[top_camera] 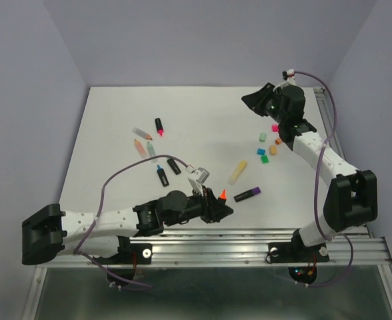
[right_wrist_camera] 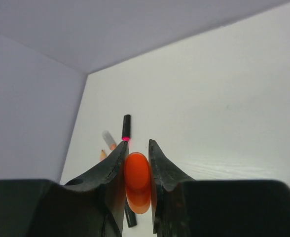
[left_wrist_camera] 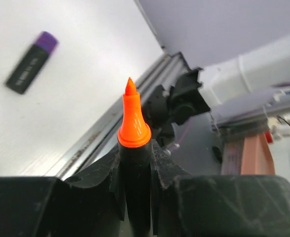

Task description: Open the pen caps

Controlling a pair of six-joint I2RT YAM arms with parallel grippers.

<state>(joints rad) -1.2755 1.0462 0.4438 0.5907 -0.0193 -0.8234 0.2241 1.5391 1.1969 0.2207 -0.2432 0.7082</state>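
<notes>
Left tool (left_wrist_camera: 135, 154) pinches orange pen (left_wrist_camera: 133, 123), barrel hidden; right tool (right_wrist_camera: 136, 154) clamps orange cap (right_wrist_camera: 137, 182).

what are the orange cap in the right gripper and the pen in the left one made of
Orange cap: looks like smooth moulded plastic, with a soft sheen on its rounded face. Pen: dark matte barrel, probably plastic; orange tip section glossier plastic, the nib possibly felt.

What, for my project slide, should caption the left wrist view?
Left gripper, jaws shut on an uncapped orange highlighter; beyond, a black pen wearing its purple cap lies on the table.
</notes>
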